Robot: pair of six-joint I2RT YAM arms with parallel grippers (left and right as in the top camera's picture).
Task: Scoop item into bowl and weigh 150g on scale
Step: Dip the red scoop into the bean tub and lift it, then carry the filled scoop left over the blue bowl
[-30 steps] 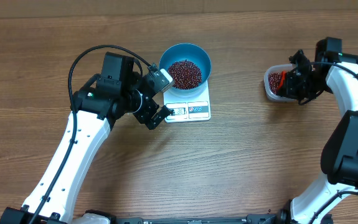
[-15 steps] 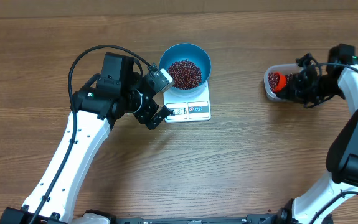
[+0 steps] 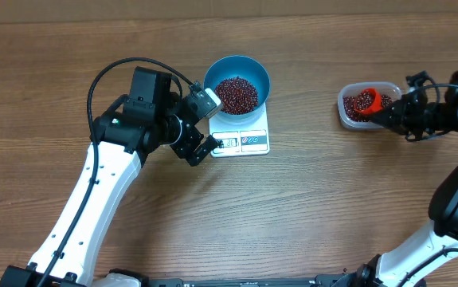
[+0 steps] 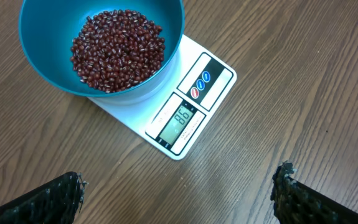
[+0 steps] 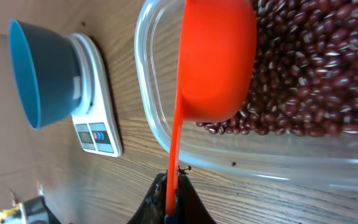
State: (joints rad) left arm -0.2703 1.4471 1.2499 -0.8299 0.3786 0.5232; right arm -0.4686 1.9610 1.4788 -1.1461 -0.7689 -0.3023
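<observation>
Right end effector (image 5: 174,202), clamped on the orange plastic scoop (image 5: 219,56), holds it in the clear plastic tub (image 5: 157,118). Lifting it out of the small maroon beans (image 5: 309,74) comes next.

Scale (image 4: 188,99), lying ahead of and between the left fingers (image 4: 54,202): the display (image 4: 180,117) shows dark digits that appear to read "86". The button marks (image 4: 201,84) beside it, one red and two blue, carry symbols too small to read.
</observation>
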